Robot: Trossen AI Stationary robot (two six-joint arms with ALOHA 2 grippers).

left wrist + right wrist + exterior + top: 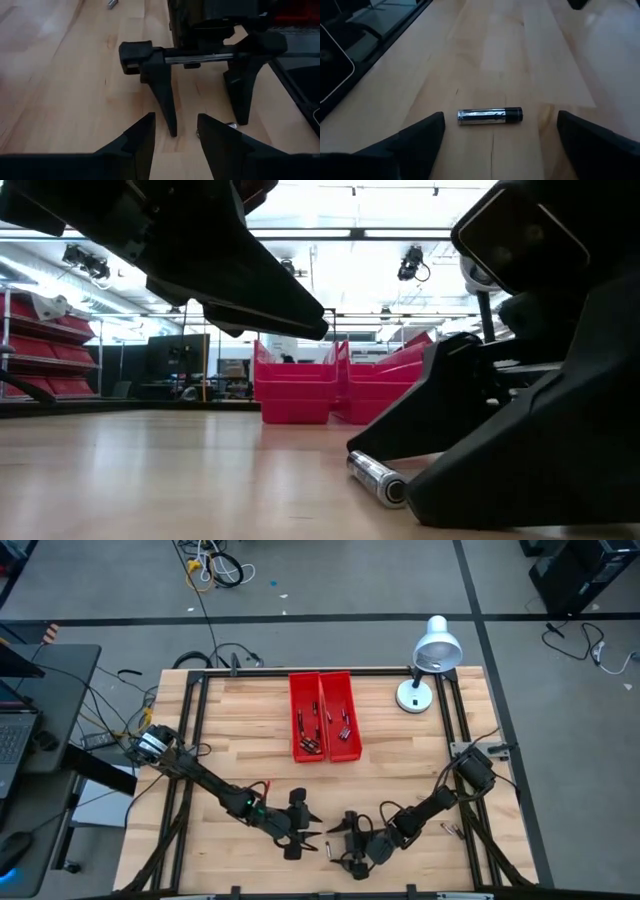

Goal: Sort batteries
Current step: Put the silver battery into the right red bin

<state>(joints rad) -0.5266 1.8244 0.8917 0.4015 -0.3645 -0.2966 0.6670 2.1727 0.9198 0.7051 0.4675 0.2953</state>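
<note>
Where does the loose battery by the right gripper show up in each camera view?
High: battery between the grippers, near the front edge.
Low: lying on the wood, lower right.
Left wrist: only a silvery glint; probably it.
Right wrist: centred between open fingers.
Shared landmark: right gripper.

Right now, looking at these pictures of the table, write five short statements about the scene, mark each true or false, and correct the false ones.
1. A battery lies flat on the table between the open fingers of the right gripper. True.
2. The two red bins are empty. False: small batteries lie inside both.
3. The right gripper is shut on the battery. False: its fingers stand wide apart, clear of both ends of the battery.
4. A white desk lamp stands on the table to the right of the bins in the high view. True.
5. The left gripper hangs above the bins. False: it is at the table's near edge, facing the right gripper.
</note>
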